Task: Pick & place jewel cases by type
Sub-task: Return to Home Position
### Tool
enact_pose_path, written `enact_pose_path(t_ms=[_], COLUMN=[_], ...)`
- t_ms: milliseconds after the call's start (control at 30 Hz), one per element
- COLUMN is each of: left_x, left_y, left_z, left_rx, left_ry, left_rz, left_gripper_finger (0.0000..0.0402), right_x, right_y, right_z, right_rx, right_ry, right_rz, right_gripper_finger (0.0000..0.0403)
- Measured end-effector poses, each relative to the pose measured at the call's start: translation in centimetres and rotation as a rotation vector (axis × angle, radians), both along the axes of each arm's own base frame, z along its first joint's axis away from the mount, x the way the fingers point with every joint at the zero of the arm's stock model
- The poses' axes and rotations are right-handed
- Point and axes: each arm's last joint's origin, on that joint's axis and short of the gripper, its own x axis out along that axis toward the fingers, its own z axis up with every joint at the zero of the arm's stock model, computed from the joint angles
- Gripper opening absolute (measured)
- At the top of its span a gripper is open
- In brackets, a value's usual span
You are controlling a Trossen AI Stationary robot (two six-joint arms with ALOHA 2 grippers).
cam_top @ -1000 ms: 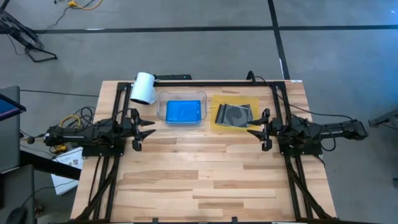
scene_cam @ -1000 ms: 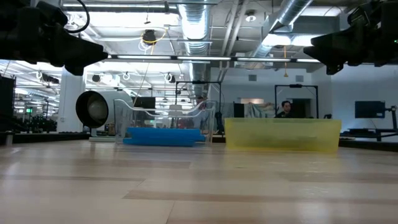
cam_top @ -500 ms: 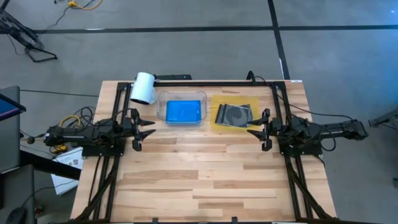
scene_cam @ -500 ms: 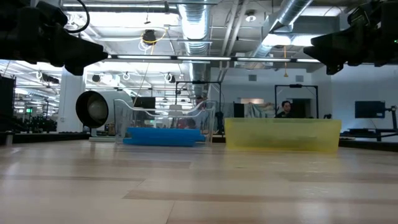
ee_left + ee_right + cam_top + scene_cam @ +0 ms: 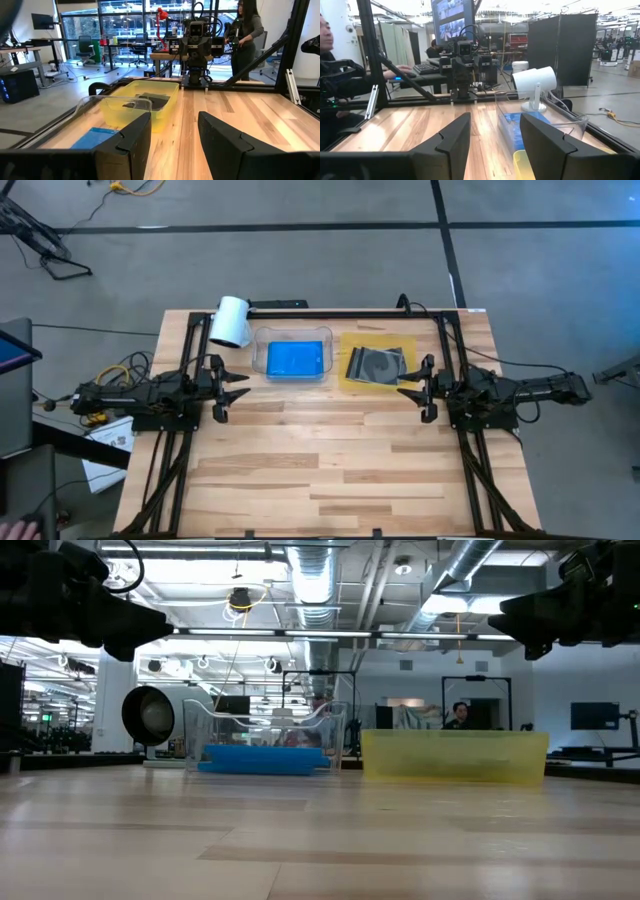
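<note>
Worktop [image 5: 330,470] evenly and brightly lit from overhead. Only faint, short shadows under the left end effector [image 5: 236,387] and right end effector [image 5: 411,388]. Low view: ceiling lights [image 5: 312,585] blown out, both arms backlit to black silhouettes. Windows [image 5: 125,15] far beyond the left end effector show a bluish outdoor scene.

Left tool [image 5: 173,117] fingers apart, empty; dark cases [image 5: 152,101] in yellow tray [image 5: 167,107]; blue case [image 5: 95,136] in clear tray [image 5: 120,100].

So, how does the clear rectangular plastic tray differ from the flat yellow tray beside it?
The clear rectangular plastic tray holds bright blue jewel cases; the yellow tray holds grey-clear cases with a dark disc. The clear tray's walls rise higher than the yellow tray's. Both stand together on the table.
</note>
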Motion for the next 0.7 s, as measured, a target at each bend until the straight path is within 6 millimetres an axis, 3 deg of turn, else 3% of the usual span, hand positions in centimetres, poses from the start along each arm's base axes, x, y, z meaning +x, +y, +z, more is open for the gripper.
enact_pose_path(t_ms=[700], left_x=[0.0], left_y=[0.0], left_z=[0.0], left_rx=[-0.008], left_ry=[-0.001], left_rz=[0.0], left_gripper_finger=[0.0157], right_x=[0.0], right_y=[0.0], right_z=[0.0], right_rx=[0.0], right_ry=[0.0], right_rz=[0.0], right_gripper_finger=[0.0165])
